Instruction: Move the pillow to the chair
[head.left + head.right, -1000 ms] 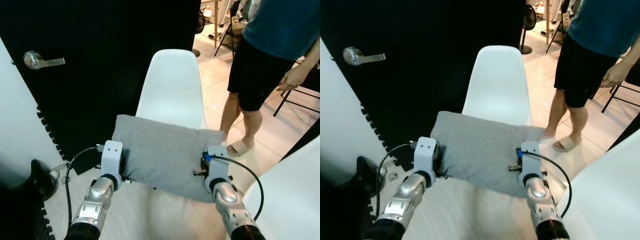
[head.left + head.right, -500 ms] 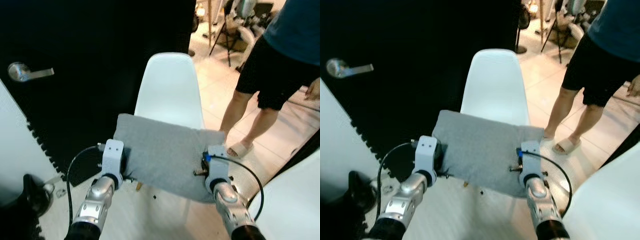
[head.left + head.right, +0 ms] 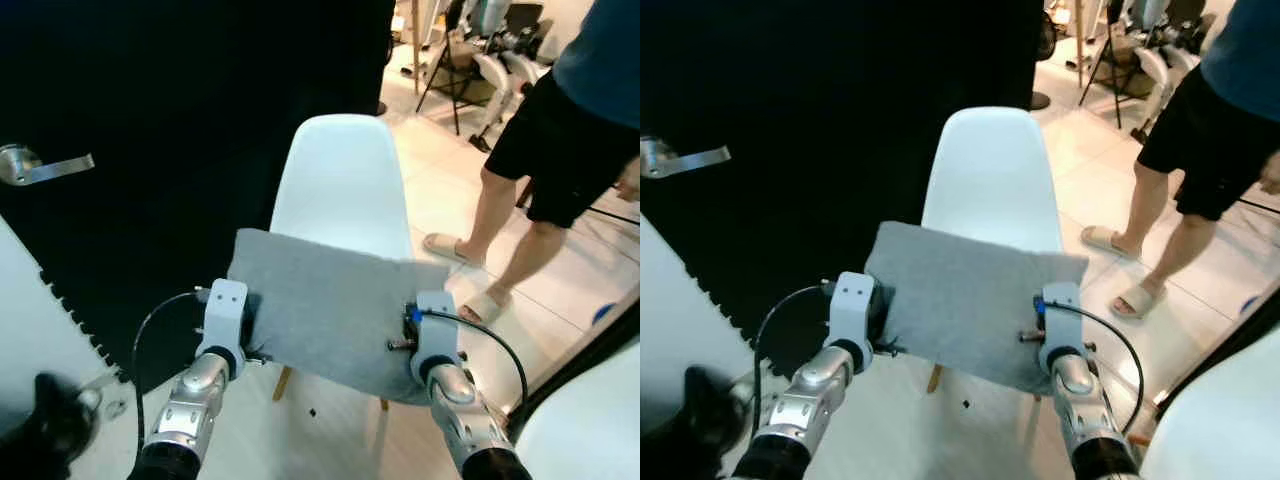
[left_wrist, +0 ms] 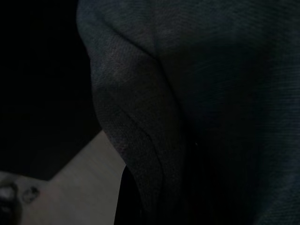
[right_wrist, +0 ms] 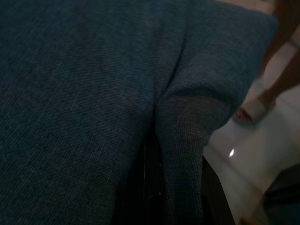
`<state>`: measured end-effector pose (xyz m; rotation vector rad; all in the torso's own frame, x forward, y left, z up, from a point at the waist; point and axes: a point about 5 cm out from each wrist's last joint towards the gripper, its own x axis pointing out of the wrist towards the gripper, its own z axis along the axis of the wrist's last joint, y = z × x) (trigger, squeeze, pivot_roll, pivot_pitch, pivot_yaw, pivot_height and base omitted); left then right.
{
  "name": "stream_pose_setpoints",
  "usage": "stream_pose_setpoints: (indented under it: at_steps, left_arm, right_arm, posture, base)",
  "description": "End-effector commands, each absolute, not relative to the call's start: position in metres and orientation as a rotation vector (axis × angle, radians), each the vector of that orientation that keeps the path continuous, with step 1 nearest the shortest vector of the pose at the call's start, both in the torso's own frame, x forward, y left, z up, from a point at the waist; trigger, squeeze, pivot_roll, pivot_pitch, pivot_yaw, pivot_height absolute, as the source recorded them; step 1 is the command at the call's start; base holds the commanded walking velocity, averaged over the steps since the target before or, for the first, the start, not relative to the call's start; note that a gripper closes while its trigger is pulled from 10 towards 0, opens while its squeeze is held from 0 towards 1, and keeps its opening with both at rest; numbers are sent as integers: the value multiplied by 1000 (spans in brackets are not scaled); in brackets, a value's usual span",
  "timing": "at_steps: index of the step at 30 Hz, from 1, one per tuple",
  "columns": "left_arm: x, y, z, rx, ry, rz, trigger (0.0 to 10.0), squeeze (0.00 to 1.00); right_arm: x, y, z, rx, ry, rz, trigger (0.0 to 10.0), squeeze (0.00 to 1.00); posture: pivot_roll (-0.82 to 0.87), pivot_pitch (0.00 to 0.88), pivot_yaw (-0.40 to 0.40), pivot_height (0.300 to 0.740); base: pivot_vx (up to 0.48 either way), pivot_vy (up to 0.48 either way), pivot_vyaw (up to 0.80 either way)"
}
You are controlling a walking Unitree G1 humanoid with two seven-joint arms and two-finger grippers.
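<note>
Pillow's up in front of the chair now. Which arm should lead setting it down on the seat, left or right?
Neither clearly: both. The left pincer grips one end of the grey pillow and the right pincer the other, level, with the white chair centred just beyond. Lowering with both together looks safest.

**Woven cloth, moulded plastic, brushed metal**

The pillow [image 3: 335, 310] is grey woven cloth, matt, with a fine rough weave plain in the wrist views. The chair [image 3: 342, 185] has a smooth white plastic shell with a soft sheen and pale wooden legs. The door [image 3: 180, 120] is matt black; its handle [image 3: 40, 167] is brushed metal. The floor tiles [image 3: 450, 190] are glossy.
</note>
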<state>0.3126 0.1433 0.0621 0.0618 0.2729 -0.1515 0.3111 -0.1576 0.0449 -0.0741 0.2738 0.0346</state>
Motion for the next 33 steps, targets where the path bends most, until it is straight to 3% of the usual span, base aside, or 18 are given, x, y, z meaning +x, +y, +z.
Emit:
stream_pose_setpoints:
  at_steps: [1,33]
  left_arm:
    - [315,136,67,60,246,-177,10000,0]
    - [312,132,64,49,244,-185,10000,0]
  right_arm:
    - [310,-157,44,-90,271,50,10000,0]
    - [310,-159,45,-103,265,51,10000,0]
  posture:
    - [-33,74,7,740]
    - [-41,54,-6,740]
  base:
    - [311,0,0]
    - [309,0,0]
